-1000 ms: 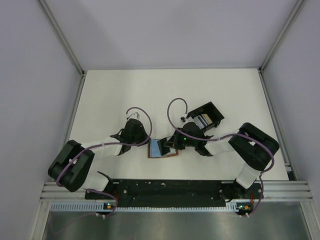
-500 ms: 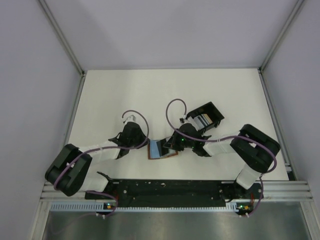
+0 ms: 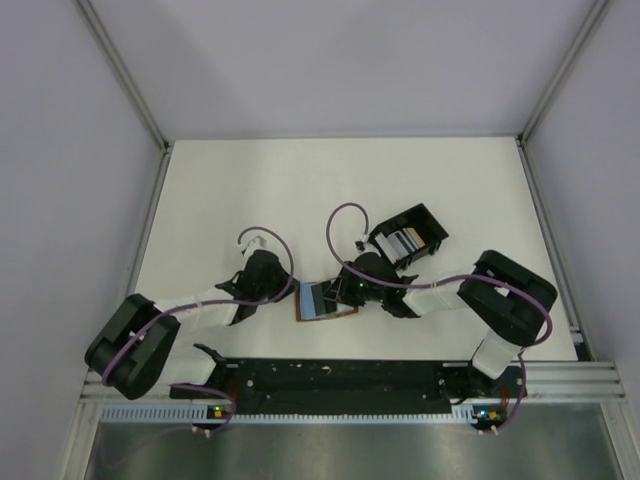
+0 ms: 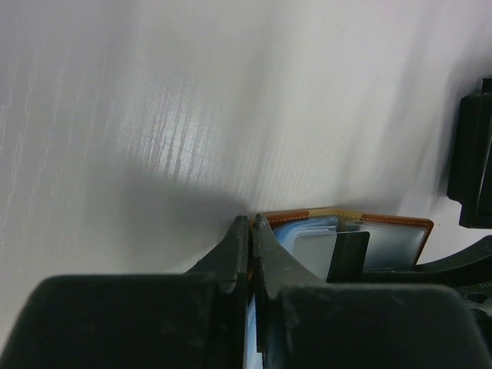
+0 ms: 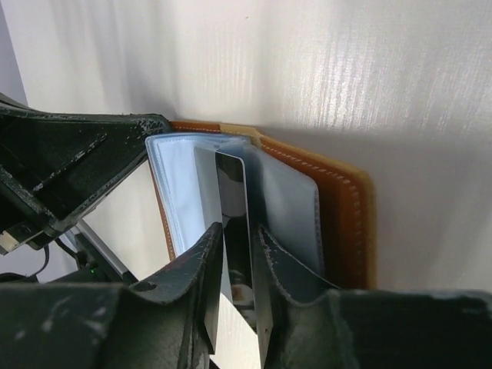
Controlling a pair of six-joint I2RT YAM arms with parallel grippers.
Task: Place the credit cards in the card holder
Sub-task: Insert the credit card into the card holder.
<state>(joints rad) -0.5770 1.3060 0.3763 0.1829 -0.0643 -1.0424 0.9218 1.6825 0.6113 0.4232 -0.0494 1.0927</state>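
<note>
The brown leather card holder [image 3: 318, 300] lies open on the table between my two grippers, showing pale blue inner sleeves. My left gripper [image 3: 297, 292] is shut on its left edge; in the left wrist view the jaws [image 4: 250, 221] pinch a thin blue-lined flap of the holder [image 4: 396, 231]. My right gripper [image 3: 335, 292] is slightly open around a credit card [image 5: 233, 192] with a dark glossy face. The card stands on edge, its far end among the sleeves of the holder [image 5: 346, 223]. The right gripper [image 5: 238, 229] stands just over the holder's right half. The card also shows in the left wrist view [image 4: 347, 255].
A black open-frame slotted box [image 3: 425, 222] stands behind and to the right of the holder, with more cards [image 3: 403, 241] in it. The white table ends at metal rails left, right and front. Purple cables loop above both wrists.
My right gripper has begun to open around the card, at the open holder. My left arm has sunk lower and leftward, its gripper staying at the holder's left edge.
</note>
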